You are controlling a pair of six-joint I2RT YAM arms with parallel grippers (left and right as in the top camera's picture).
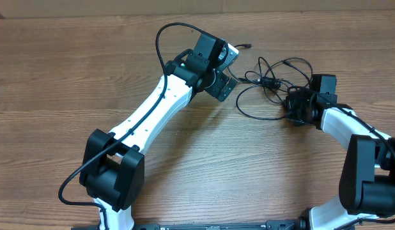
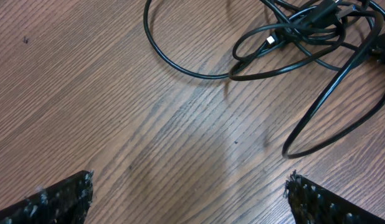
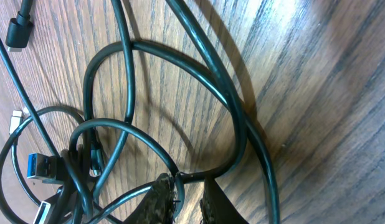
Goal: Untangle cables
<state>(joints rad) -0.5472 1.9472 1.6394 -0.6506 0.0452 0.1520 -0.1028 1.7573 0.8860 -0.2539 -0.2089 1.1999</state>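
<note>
L gripper (image 2: 189, 186) wide; R gripper (image 3: 187, 200) part open around 1 strand of tangled cables (image 1: 269, 82).

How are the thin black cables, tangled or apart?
Tangled: the thin black cables loop across each other in one bunch on the brown wooden table.

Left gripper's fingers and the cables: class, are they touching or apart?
Apart. The left wrist view shows the left gripper's fingers spread over bare table, a clear gap before the cables.
</note>
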